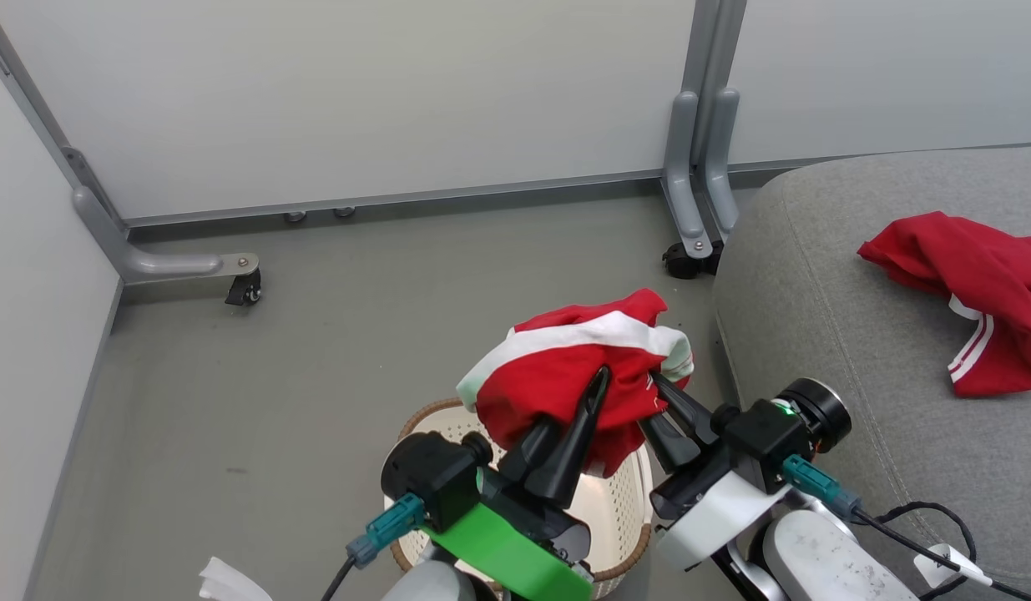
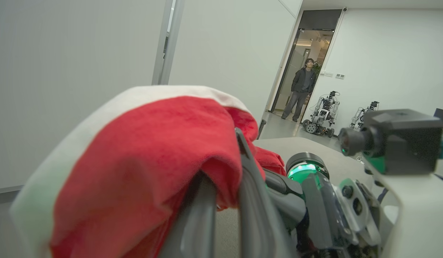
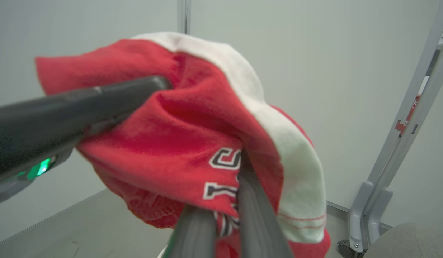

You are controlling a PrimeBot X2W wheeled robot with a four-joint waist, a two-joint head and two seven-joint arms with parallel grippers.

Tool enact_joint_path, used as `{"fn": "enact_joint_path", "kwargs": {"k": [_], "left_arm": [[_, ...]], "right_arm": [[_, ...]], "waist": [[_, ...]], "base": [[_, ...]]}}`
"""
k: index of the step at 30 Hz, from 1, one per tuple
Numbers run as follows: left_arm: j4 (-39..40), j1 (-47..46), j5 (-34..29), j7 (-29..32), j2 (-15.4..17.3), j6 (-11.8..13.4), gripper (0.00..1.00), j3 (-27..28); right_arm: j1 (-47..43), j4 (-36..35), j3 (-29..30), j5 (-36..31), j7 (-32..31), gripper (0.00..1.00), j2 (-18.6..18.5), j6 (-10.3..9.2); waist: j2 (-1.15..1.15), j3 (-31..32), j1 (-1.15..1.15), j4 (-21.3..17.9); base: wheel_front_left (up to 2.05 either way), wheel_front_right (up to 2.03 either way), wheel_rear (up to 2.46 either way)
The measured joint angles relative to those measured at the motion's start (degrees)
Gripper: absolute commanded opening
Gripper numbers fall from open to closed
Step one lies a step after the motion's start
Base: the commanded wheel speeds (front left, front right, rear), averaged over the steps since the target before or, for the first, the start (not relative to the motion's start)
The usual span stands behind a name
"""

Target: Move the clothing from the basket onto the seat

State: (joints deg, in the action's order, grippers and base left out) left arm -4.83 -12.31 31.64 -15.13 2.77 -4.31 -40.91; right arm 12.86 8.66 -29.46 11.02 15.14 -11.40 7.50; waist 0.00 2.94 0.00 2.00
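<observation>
Fingers of the left gripper (image 1: 597,388) are pressed together on a fold of the red garment (image 1: 565,367), and just to its right the right gripper (image 1: 659,388) pinches the same bundle at its lettered edge, so the cloth hangs bunched over and between both sets of tips. Its long axis, marked by the white band, runs across from the left gripper's side to the right gripper's side, with loose red ends drooping below the fingers. Beneath the grippers sits the basket (image 1: 622,509), the garment lifted above its rim as far as the head view tells. Outward from the right gripper, on the side away from the left one, lies the seat (image 1: 816,351); the right arm is the nearer, so the carry, I judge, goes rightward. Further out on that cushion rests the other red garment (image 1: 974,284), its length running away from the grippers
</observation>
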Motion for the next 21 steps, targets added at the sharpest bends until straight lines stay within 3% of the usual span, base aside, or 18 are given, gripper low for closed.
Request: {"fn": "enact_joint_path", "kwargs": {"k": [12,13,14,21], "left_arm": [[-0.81,0.24,-0.09,-0.01,-0.01,0.05,0.00,0.43],[-1.31,0.28,-0.14,0.00,0.00,0.25,0.43,0.42],[-1.70,0.27,-0.54,0.00,-0.01,0.42,0.99,0.49],[-3.50,0.91,-0.80,0.00,-0.01,0.87,1.00,2.10]], "right_arm": [[-0.27,-0.88,0.55,0.54,0.00,0.00,-0.07,0.00],[-0.44,-1.01,0.82,0.71,0.00,0.00,0.01,0.00],[-0.57,-1.12,1.13,1.03,0.00,0.00,0.11,0.00],[-0.88,-1.91,3.82,1.59,0.00,0.00,0.21,0.00]], "waist": [[0.00,0.00,0.00,-0.04],[0.00,0.02,0.00,-0.03],[0.00,0.05,0.00,0.00],[0.00,0.02,0.00,0.13]], "base": [[0.00,0.00,0.00],[0.00,0.00,0.00],[0.00,0.00,0.00],[0.00,0.00,0.00]]}}
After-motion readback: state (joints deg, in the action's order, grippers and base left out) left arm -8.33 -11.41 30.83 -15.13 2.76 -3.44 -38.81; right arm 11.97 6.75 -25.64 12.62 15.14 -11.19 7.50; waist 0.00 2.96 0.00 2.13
